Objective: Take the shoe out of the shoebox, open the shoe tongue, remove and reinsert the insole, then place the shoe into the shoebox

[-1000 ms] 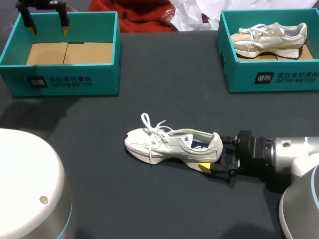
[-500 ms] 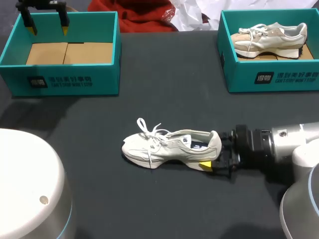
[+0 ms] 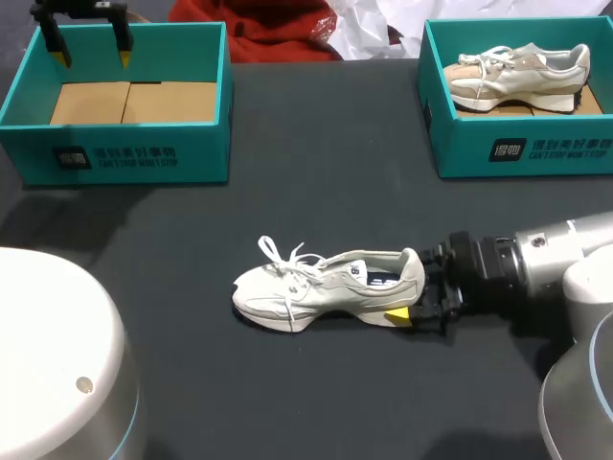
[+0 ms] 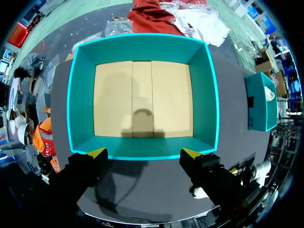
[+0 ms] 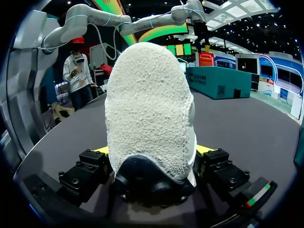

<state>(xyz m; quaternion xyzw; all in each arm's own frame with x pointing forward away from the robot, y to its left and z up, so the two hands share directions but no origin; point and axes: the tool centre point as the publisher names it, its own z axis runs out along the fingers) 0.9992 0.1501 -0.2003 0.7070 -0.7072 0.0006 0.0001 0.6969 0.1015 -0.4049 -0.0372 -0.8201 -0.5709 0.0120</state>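
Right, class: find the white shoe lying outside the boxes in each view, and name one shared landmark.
Head view: shoe low in the middle, heel between the right gripper's fingers.
Left wrist view: not clearly in it.
Right wrist view: its heel fills the middle, between the fingers.
Landmark: empty teal shoebox, head view's upper left, ahead of the left gripper.

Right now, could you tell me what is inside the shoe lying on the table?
Inside the shoe, through its opening, a dark lining with a small pale patch shows. The laces and the upper cover the toe end, so the inside there is hidden.
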